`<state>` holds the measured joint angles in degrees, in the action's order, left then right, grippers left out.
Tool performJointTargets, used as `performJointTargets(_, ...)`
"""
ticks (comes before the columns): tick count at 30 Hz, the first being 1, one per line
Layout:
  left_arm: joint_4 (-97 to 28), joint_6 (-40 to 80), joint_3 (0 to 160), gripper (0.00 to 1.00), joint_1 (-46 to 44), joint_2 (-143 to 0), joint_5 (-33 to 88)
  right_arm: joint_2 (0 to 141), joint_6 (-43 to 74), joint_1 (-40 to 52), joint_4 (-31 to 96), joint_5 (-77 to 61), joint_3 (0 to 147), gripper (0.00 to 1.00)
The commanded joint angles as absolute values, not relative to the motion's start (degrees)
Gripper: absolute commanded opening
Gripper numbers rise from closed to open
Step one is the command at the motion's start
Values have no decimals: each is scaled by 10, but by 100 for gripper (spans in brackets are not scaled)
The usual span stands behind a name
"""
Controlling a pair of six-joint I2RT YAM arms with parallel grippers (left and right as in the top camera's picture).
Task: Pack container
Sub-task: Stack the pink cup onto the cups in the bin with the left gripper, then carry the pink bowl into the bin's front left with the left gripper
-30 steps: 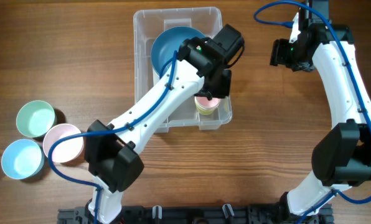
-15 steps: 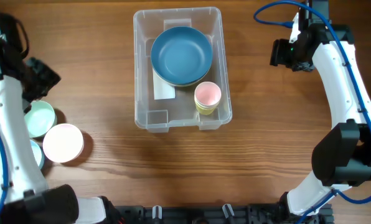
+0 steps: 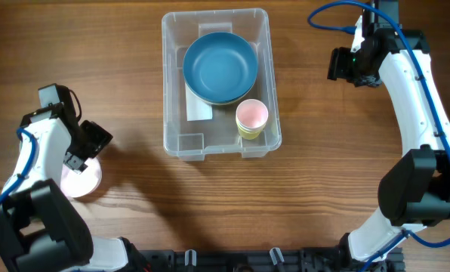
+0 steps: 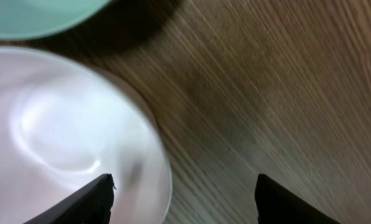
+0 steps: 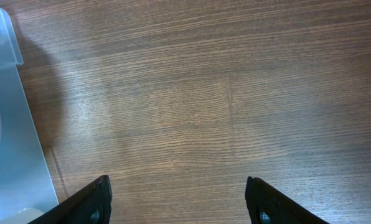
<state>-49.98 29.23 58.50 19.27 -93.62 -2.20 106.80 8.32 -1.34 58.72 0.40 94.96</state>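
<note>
**Grasping the pink bowl by its rim**

The left claw [image 4: 184, 194] is released. Its jaws straddle the rim of the pink bowl [image 4: 55, 130], one over the bowl's inside and one over the worktop [image 4: 266, 81]. Lower it straight down until the rim sits deep between the jaws, then close; a shallow pinch may let the bowl tip. The container [image 3: 164, 91] stands mid-worktop, well apart, holding a blue bowl [image 3: 220, 68] and a pink cup [image 3: 251, 115]. The right claw [image 5: 179, 199] is released, near the container.

container [image 3: 167, 91]: blue bowl [image 3: 220, 68], pink cup [image 3: 251, 115] inside | left arm [image 3: 47, 143]: over pink bowl [image 3: 85, 181]
</note>
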Motion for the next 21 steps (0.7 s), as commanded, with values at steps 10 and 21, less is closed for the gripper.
performJointTargets(10,-476,288,589,5,185,-1016,-37,1075,91,-14,587,-1,951,70)
performJointTargets(21,-719,288,961,4,-18,-944,-37,1075,91,-14,586,-1,951,70)
